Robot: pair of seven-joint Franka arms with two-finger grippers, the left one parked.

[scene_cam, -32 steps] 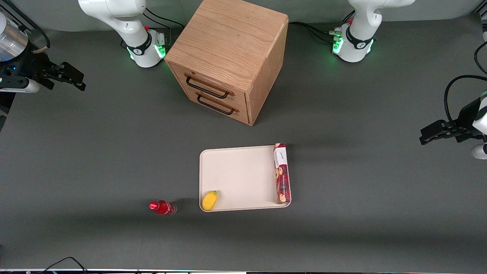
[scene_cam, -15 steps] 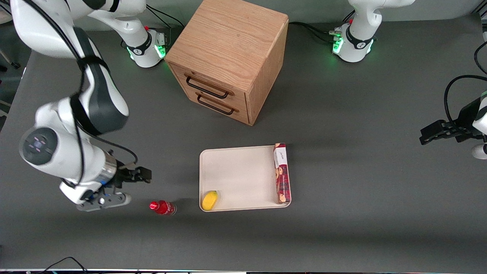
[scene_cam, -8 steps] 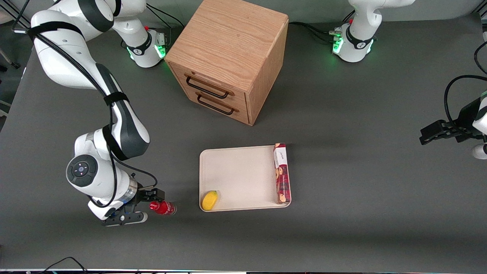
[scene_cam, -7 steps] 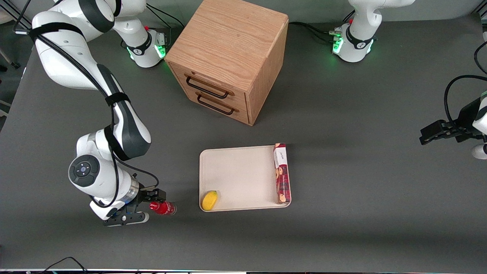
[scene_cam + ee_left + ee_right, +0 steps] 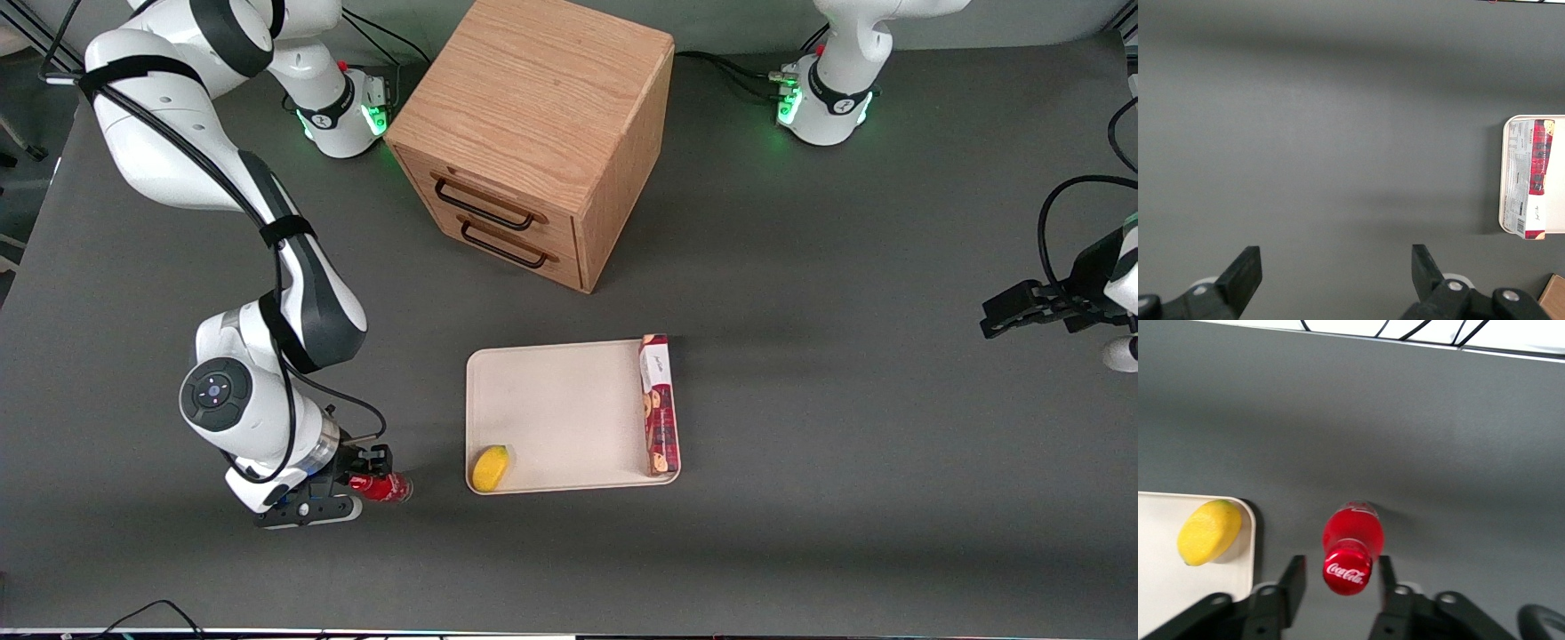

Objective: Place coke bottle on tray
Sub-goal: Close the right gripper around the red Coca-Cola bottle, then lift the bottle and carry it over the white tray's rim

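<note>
The grey table [image 5: 800, 267] carries a cabinet [image 5: 533, 133] farthest from the front camera, the tray [image 5: 560, 418] nearer, and the bottle [image 5: 384, 486] beside it, under the gripper [image 5: 364, 476], fingers spread.

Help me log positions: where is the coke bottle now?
The coke bottle stands on the table beside the tray, nearest the lemon, its cap between the open end effector's fingers.

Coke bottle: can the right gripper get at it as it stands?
Likely yes. The gripper is open, fingers either side of the coke bottle at its cap end, nothing else between them; the bottle stands on the table beside the tray.
</note>
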